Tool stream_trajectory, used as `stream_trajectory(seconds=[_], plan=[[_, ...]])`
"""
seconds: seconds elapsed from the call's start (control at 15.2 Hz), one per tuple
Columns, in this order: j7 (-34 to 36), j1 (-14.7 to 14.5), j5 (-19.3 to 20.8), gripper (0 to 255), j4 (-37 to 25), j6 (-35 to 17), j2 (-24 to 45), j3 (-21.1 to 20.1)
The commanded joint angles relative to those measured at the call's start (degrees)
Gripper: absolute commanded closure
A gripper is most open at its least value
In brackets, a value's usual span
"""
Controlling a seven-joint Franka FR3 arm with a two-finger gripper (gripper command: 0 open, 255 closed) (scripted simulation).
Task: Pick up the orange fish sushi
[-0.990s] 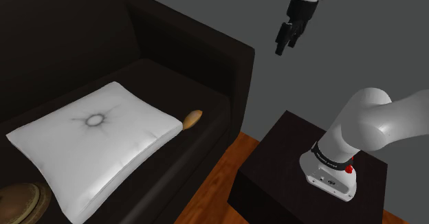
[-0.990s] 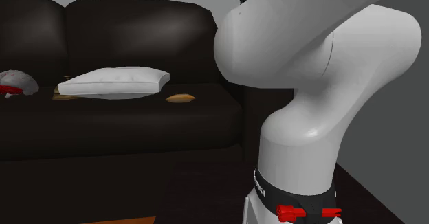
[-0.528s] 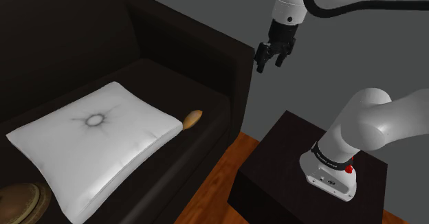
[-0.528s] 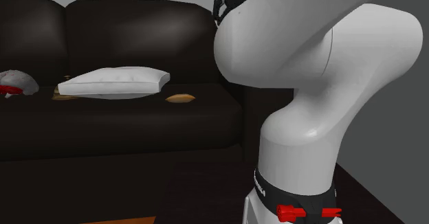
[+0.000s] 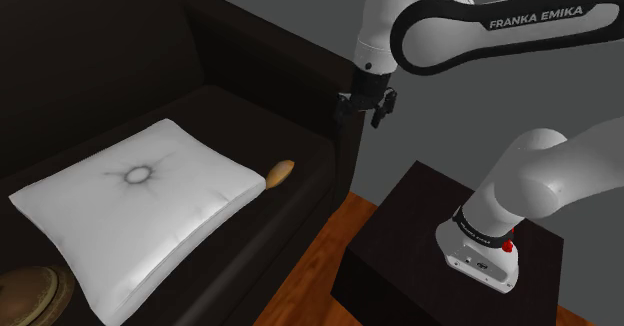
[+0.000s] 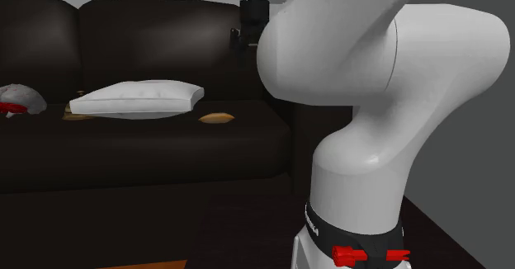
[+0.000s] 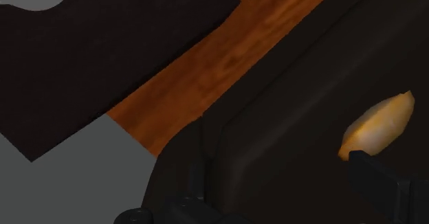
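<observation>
End effector (image 5: 362, 114) hangs spread, one finger (image 7: 375, 181) overlapping the orange sushi (image 7: 380, 123).

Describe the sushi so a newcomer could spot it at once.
Find the dark sofa, with a big white pillow on its seat. Beside the pillow's corner, toward the armrest, lies the sushi: small, oval and orange-tan, unlike the pillow.

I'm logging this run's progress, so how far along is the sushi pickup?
Done: nothing is grasped; the orange sushi piece lies on the sofa seat beside the white pillow. In hand: the approach, with the gripper above the sofa's armrest, jaws apart and empty, the sushi just beyond one of them in the wrist view. Left: descend over the sushi, close on it, lift.
</observation>
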State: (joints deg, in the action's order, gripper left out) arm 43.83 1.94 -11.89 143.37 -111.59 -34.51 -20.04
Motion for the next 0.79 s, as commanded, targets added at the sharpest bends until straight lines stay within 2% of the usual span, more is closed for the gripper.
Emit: stream_trajectory(seconds=[0.0,0.2,0.4,0.73], plan=[[5.9,0.9,-0.9,0,-0.7,-3.1,3.4,-3.0],[14.6,2.7,-0.9,0,-2.6,-7.7,9.5,-7.4],[23.8,5.0,0.7,0,-5.3,-12.1,16.6,-11.7],[41.4,8.5,8.3,0,-11.6,-18.2,30.1,-17.4]])
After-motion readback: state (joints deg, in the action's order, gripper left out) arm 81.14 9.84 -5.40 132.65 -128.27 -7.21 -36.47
